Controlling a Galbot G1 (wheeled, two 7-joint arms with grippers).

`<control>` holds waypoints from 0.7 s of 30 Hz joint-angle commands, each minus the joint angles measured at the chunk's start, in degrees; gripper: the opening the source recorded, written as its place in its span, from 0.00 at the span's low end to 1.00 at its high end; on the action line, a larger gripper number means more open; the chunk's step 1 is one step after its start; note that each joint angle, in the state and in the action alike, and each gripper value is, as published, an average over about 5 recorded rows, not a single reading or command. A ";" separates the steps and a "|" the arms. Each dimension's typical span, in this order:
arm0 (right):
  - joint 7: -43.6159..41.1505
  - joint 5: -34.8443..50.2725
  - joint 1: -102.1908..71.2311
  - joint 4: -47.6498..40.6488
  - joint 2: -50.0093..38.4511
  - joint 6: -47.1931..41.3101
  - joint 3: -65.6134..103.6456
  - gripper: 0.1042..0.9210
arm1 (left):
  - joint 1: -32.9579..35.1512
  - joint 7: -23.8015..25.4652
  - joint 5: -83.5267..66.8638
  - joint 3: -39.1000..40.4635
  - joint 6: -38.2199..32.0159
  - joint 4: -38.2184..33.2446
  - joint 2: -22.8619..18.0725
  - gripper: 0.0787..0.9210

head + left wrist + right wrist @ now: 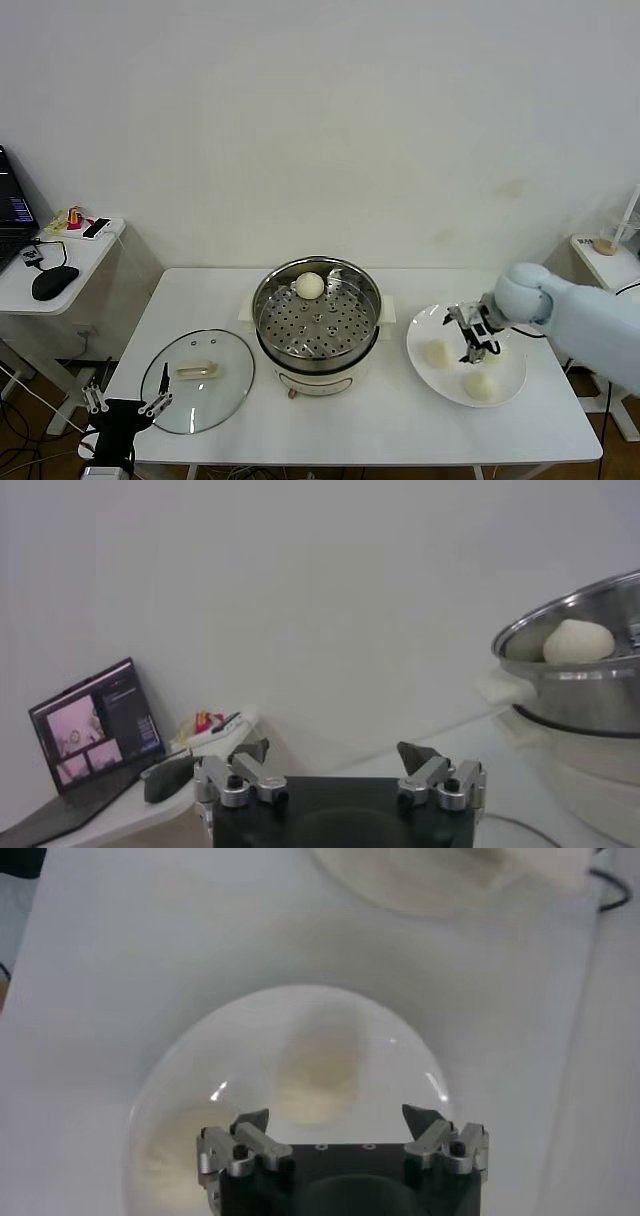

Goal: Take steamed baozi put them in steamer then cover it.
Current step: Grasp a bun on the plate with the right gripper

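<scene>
I held the right gripper (472, 338), jaws spread, over the plate (430, 372); an off-centre closure would probably squash a bun (437, 352).

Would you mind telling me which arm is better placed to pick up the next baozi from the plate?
Right. The right gripper hangs open above the plate, over its baozi; the left gripper waits open near the cover.

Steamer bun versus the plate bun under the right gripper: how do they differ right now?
The bun in the steamer lies alone on the perforated tray at the far rim. The plate bun still lies on the white plate among others, with the open right gripper above it. Both are round, cream-white and ungripped.
</scene>
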 commanded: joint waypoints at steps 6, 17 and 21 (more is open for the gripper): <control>-0.05 -3.79 -6.69 -7.75 6.76 0.51 5.58 0.88 | 0.13 -0.03 0.06 -0.20 0.17 0.00 -0.14 0.88; 0.19 -4.54 -6.62 -10.82 9.10 -0.72 6.14 0.88 | -0.04 -0.07 0.05 -0.43 0.12 0.48 -0.17 0.88; 0.03 -5.20 -6.79 -11.77 9.71 -1.02 6.68 0.87 | -0.22 -0.06 0.04 -0.39 0.13 0.57 -0.17 0.88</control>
